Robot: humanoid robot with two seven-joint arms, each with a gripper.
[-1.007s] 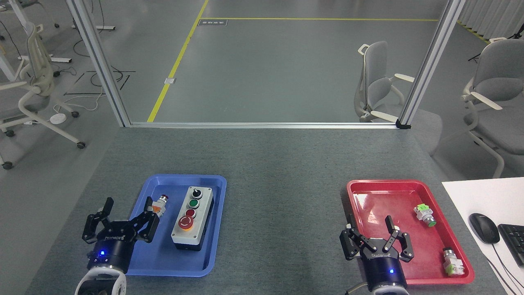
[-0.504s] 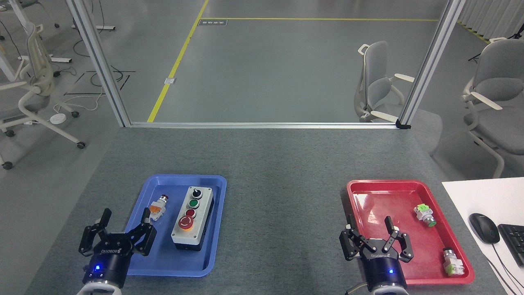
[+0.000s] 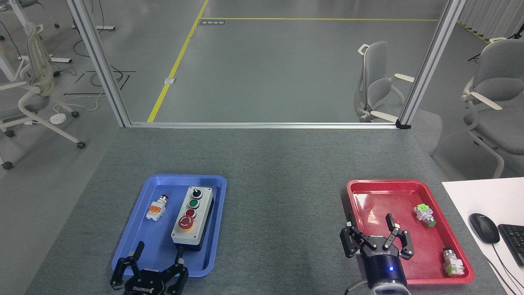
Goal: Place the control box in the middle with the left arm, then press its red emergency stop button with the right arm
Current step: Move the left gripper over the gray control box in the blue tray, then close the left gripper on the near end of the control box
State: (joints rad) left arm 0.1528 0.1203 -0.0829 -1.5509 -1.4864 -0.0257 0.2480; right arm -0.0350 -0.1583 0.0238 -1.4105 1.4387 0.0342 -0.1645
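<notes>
Withdrawn toward near edge: left hand (image 3: pixel 157 256), fingers spread, empty, just near of control box (image 3: pixel 192 218). Box lies in blue tray (image 3: pixel 141 229), left counter (image 3: pixel 278 172) side. Right hand (image 3: pixel 373 230): open, empty, over red tray (image 3: pixel 409 188).
</notes>
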